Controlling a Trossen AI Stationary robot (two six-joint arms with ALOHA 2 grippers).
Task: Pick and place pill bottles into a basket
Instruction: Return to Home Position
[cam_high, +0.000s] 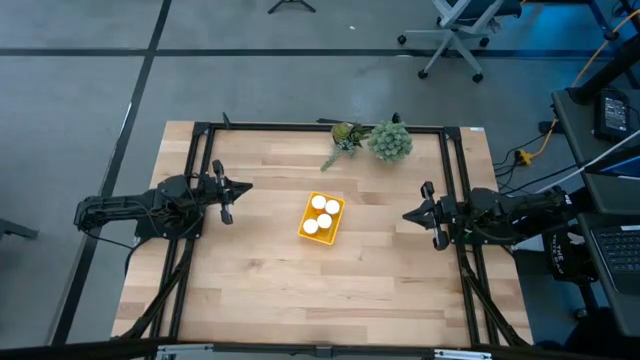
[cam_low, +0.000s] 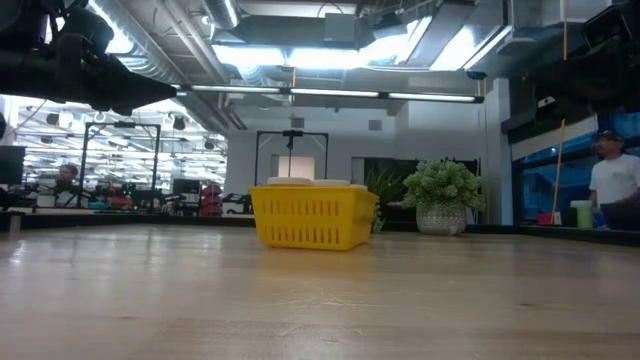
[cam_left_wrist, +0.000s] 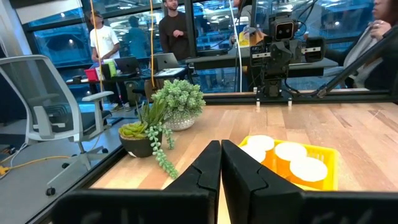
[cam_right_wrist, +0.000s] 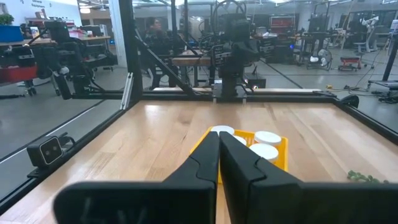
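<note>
floor (cam_high: 70, 120): grey, dark seams | office chair (cam_high: 455, 35): on floor, far side | ceiling lights (cam_low: 300, 52): bright strips, on

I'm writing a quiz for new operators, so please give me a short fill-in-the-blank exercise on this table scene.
The yellow basket holds ____ white-capped pill bottles.
The left gripper and the right gripper both have their fingers ____.
In the high view, the basket sits ____ the two grippers.
Missing words: four; shut; between.
</note>
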